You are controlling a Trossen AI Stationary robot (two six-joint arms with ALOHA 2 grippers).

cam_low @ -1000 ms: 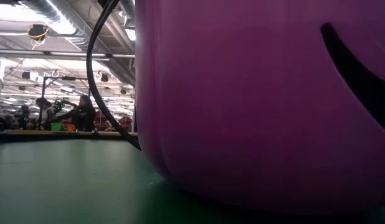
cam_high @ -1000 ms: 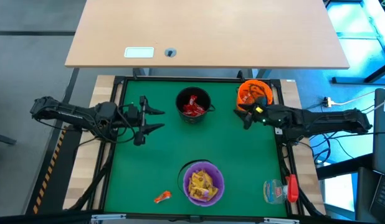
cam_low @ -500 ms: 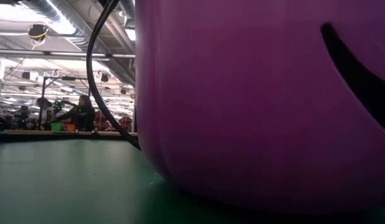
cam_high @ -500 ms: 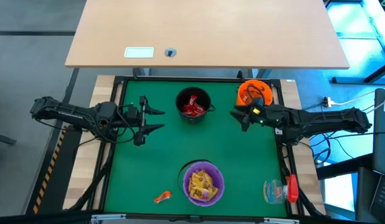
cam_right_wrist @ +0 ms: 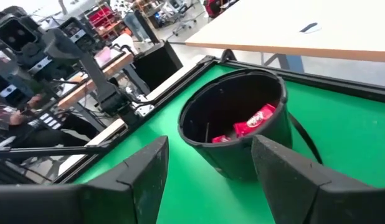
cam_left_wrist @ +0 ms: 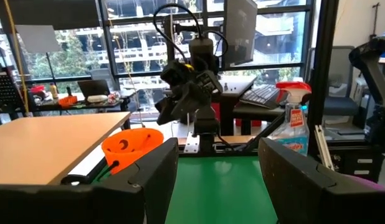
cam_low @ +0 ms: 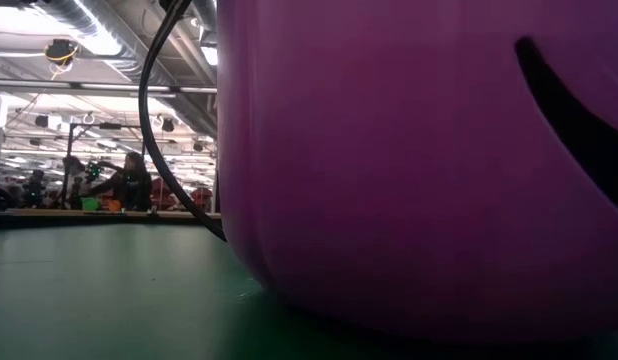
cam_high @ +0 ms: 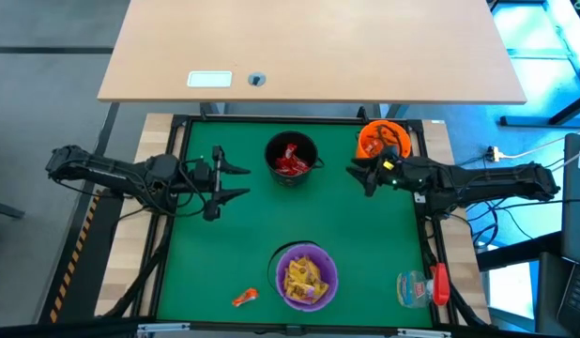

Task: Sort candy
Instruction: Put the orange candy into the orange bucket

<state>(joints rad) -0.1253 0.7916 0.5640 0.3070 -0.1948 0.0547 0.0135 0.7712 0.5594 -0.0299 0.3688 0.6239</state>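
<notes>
Sorting, near finished: candy in three bowls; one orange candy (cam_high: pixel 244 298) loose, lower left of frame. Left gripper (cam_high: pixel 236 180) and right gripper (cam_high: pixel 360 175) half open, empty. Next, likely: reach down, pick it.

Bright even overhead light, soft shadows, purple bowl (cam_low: pixel 419 170) blurred close up, window glare

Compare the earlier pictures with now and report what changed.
The right end effector, open and empty, slid a little from the orange bowl toward the black bowl. Nothing was picked up or released. The left end effector, open, the purple bowl, the loose orange candy and the spray bottle stayed put.
</notes>
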